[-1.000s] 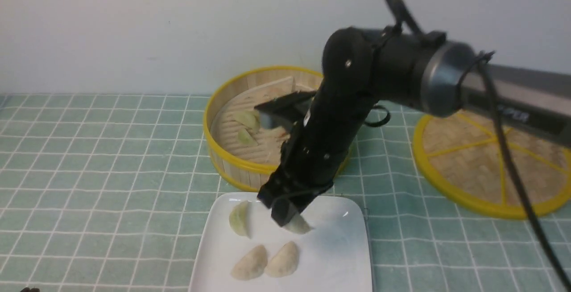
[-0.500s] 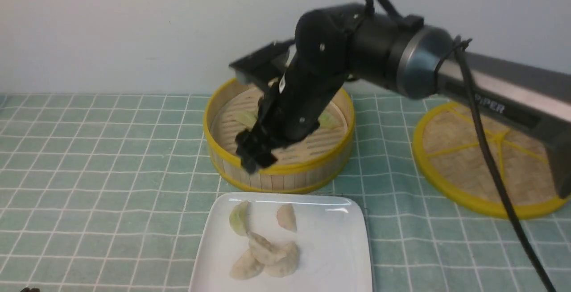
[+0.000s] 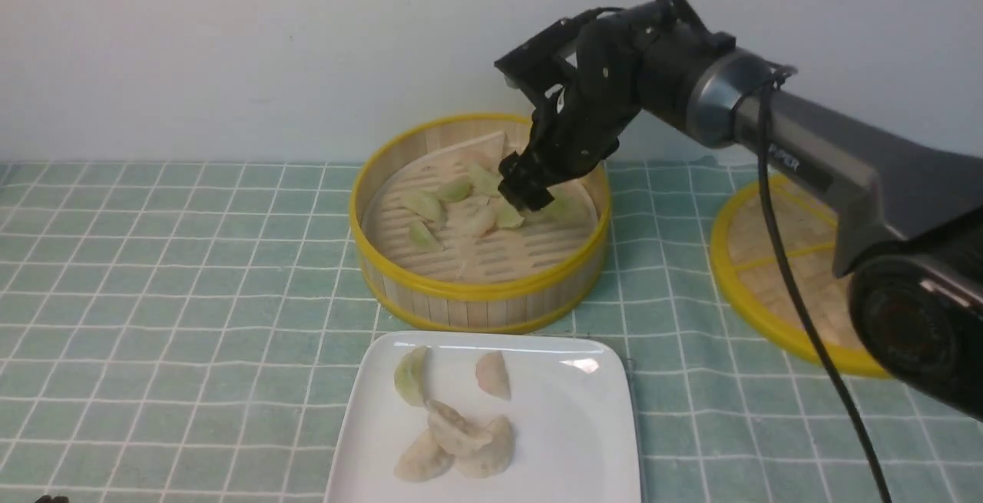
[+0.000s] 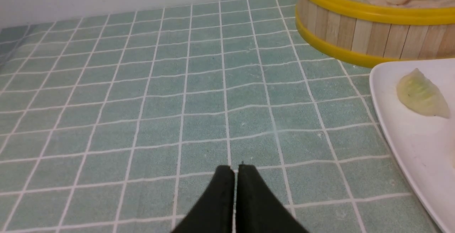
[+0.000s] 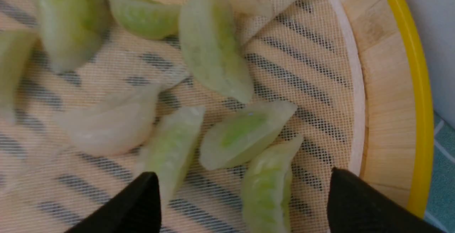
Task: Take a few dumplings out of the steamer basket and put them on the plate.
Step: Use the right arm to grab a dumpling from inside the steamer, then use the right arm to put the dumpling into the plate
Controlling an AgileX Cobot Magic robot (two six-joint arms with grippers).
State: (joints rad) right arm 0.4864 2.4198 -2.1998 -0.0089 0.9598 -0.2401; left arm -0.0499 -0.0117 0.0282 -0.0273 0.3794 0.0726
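The steamer basket [image 3: 476, 292] stands at the back middle with several pale green and whitish dumplings [image 3: 426, 205] on its mesh-lined floor. The white square plate [image 3: 584, 441] in front holds several dumplings [image 3: 457, 434]. My right gripper [image 3: 526, 190] is open and empty, low over the basket's right side. In the right wrist view its fingers [image 5: 142, 204] straddle a green dumpling [image 5: 268, 186] and another [image 5: 170, 151]. My left gripper [image 4: 234, 170] is shut and empty, low over the cloth left of the plate [image 4: 408, 137]; it is out of the front view.
A flat woven lid with a yellow rim and spokes [image 3: 783, 257] lies to the right of the basket. A green checked cloth [image 3: 177, 273] covers the table. A pale wall stands close behind the basket.
My right gripper has let a whitish dumpling fall onto the plate, then risen and swung back over the steamer basket, now open above its right side. The left gripper has not visibly moved.
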